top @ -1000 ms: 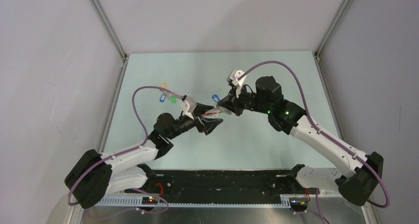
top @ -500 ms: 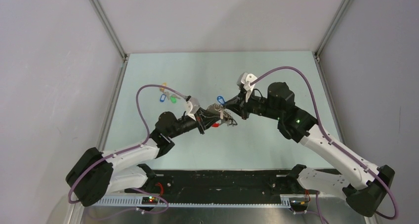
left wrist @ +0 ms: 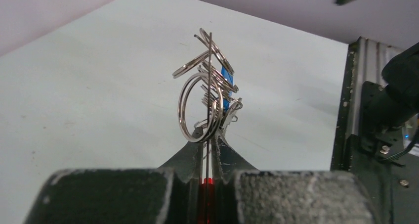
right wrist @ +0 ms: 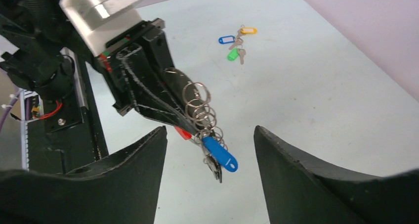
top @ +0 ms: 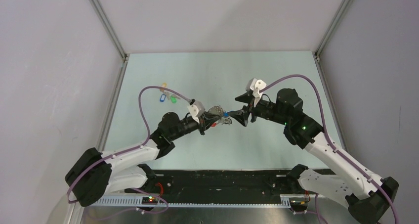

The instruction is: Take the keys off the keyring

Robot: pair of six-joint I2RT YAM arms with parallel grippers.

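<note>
Pale green desk (top: 276, 75), grey enclosure walls all round. Your left end effector (left wrist: 210, 137) is clamped tight on the keyring (left wrist: 183, 108). It pinches the ring at its base, and the red strap (left wrist: 207, 194) shows in the slot between the fingers. The ring stands edge-on, sticking up out of the fingertips. The keys (left wrist: 216, 93) are bunched on it with several smaller split rings. A blue tag (right wrist: 221, 155) hangs off the outer end, and the whole lot is held above the desk. Your right end effector (right wrist: 209, 135) is spread wide, one finger on each side of the bunch, touching nothing. A second key cluster (right wrist: 237, 41) with yellow, blue and green tags lies flat on the desk, well apart, toward the far left.
</note>
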